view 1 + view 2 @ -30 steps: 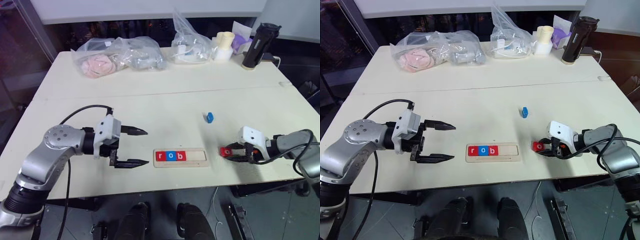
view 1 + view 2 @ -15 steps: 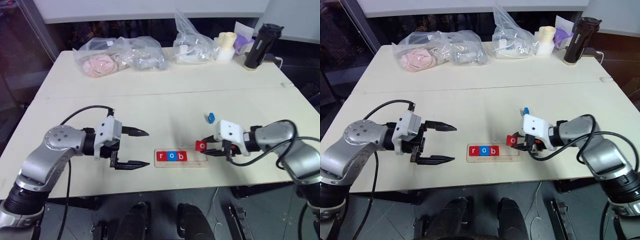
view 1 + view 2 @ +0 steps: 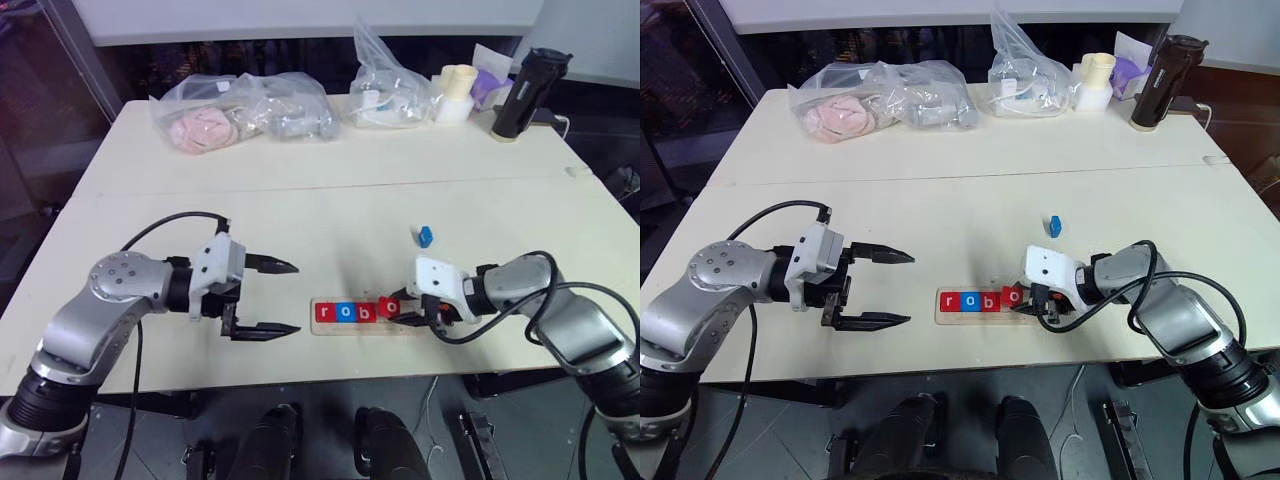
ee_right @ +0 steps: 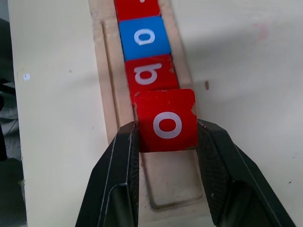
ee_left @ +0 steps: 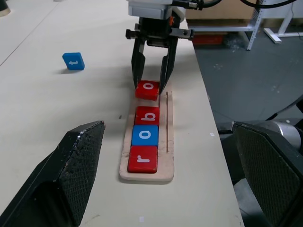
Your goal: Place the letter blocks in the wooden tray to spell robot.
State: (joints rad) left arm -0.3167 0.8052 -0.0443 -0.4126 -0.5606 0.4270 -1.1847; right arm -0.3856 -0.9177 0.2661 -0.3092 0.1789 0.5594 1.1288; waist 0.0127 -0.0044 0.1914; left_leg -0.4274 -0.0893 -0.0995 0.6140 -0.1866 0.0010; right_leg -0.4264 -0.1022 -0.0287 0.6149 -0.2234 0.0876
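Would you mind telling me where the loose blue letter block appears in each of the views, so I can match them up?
Left eye view: blue block on the table beyond the right gripper.
Right eye view: same spot, beyond the gripper.
Left wrist view: far from the camera, beside the wooden tray.
Right wrist view: not in it.
Shared landmark: the tray.

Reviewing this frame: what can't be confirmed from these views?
- Whether the red o block, pinched by the right gripper, is seated in the wooden tray: the fingers hide its underside.
- Contents of the plastic bags: head views, crumpled plastic blurs them.
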